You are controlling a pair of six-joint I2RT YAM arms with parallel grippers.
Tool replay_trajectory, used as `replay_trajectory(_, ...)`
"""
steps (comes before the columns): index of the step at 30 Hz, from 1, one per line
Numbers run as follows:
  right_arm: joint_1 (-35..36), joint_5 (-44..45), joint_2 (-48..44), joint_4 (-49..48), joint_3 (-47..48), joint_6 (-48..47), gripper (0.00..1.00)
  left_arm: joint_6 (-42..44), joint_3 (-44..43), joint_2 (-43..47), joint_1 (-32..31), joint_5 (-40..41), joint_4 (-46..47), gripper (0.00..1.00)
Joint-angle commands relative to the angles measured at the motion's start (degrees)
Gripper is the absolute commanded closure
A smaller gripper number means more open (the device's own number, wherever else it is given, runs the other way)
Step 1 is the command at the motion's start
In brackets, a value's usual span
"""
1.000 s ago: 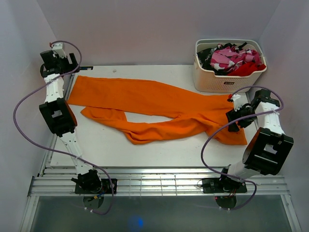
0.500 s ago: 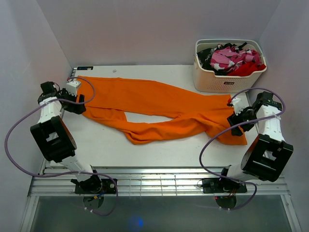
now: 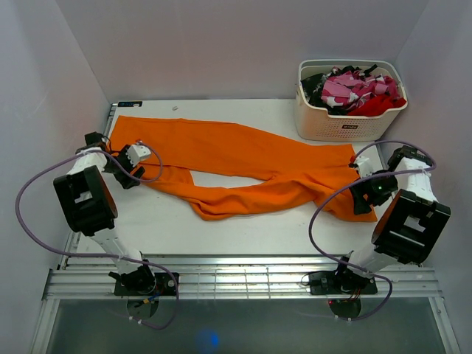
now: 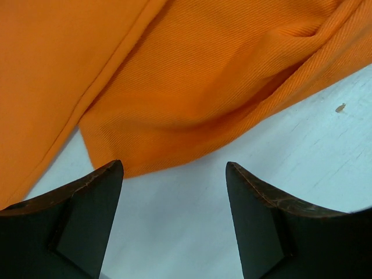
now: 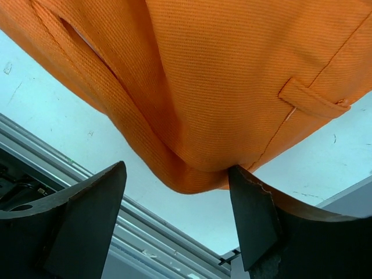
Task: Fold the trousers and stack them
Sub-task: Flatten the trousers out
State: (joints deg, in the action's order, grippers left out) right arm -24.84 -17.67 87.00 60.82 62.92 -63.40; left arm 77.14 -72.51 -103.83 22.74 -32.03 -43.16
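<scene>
Right gripper (image 3: pixel 363 193) wide at the trousers (image 3: pixel 243 151), basket (image 3: pixel 332 125) nearby

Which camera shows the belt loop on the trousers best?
The right wrist view: the belt loop sits sharp and close. The top view shows the whole trousers, but the loop is too small to make out. The left wrist view shows only a leg end.
</scene>
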Motion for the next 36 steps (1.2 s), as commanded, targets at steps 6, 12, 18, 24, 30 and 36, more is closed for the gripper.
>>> replay_trajectory(6, -0.7, -1.8, -2.4, 6.2, 0.8, -4.7, 0.23, 5.4, 4.3, -3.0, -3.1, 4.2, 4.0, 0.4)
replay_trajectory(12, -0.7, -1.7, -6.0, 8.4, -2.1, -9.7, 0.27, 0.9, 4.8, 1.9, -3.1, 2.8, 0.7, 0.84)
replay_trajectory(18, -0.7, -1.4, -10.1, 10.8, -2.3, -13.9, 0.23, -6.0, 0.2, 12.0, -2.5, 3.3, -10.9, 1.0)
replay_trajectory(24, -0.7, 6.9, -12.4, -0.5, -8.1, -9.6, 0.11, -13.6, -5.1, 13.9, -2.2, 5.4, -19.8, 1.0)
replay_trajectory(30, -5.6, 6.9, -10.7, -4.0, -8.2, -9.6, 0.03, -26.3, -11.9, 11.8, -1.4, 6.7, -24.8, 1.0)
replay_trajectory(36, -5.4, 7.7, -12.3, -13.8, -18.6, -13.4, 0.02, -37.6, -22.7, 7.8, -1.0, 6.9, -33.0, 1.0)
